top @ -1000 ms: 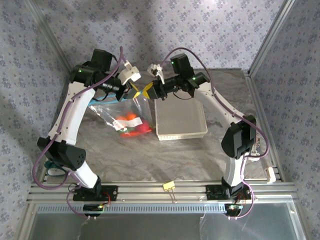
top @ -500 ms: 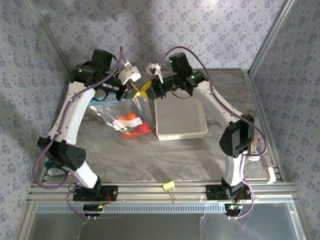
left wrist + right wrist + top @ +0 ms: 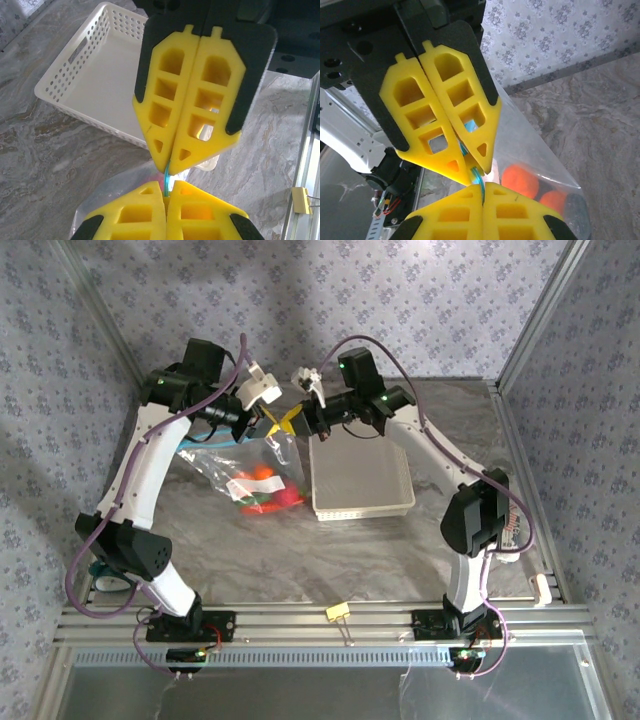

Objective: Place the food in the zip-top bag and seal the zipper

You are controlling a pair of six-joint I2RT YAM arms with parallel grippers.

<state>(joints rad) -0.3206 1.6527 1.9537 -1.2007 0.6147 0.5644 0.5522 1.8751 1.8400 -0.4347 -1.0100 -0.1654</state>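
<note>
Blue zipper (image 3: 166, 176) clenched by left hand (image 3: 165, 189) and right hand (image 3: 483, 189); right wrist shows bagged orange fruits (image 3: 520, 181)

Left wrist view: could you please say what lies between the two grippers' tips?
The left wrist view shows the zipper, a blue strip, between left gripper and right gripper.

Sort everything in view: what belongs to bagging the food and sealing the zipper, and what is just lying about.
Belongs to the job:
zip-top bag
toy food inside it
blue zipper
left claw and right claw, both shut on the zipper

Just lying about:
white perforated basket
yellow binder clip
</note>
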